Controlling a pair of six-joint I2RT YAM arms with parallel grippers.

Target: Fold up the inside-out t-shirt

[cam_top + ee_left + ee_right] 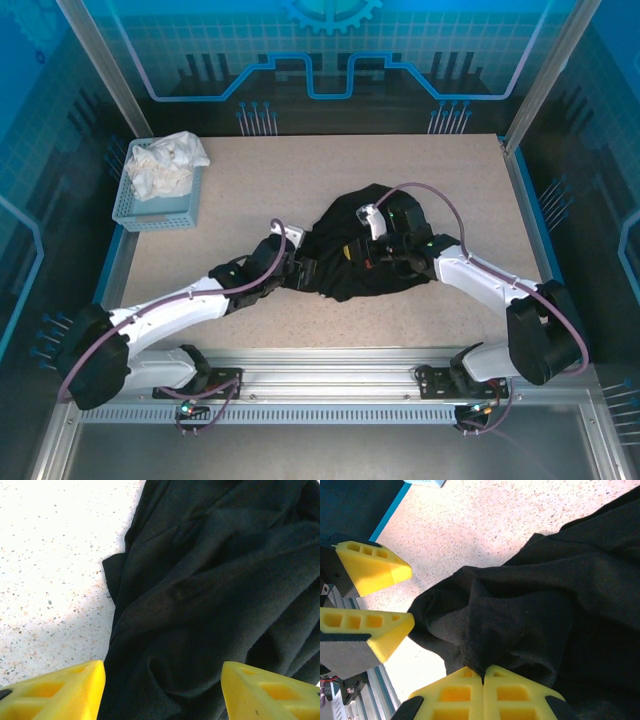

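right gripper (483, 672): nearest the right wrist lens, bottom centre of frame; fingers pressed together on a thin fold of black cloth.
left gripper (411, 596): left side of the same frame; jaws parted wide, bare table showing between them, nothing held; tips just beside the cloth's edge.
inside-out t-shirt (350, 280): black, bunched in a heap at mid-table, centre of the overhead frame; no print showed.
long axis: none clear; the heap was somewhat wider left to right in the overhead frame.
key relation: the cloth lay to the right of the left gripper overhead, and ahead of it in the left wrist frame, filling centre and right; the left gripper was at the heap's left edge, the right near its middle.
nearer arm: judged the left, being free and beside a loose edge.
table (300, 170): speckled beige.
basket (160, 215): upper left overhead, holding white cloth (165, 165), well apart from the shirt.
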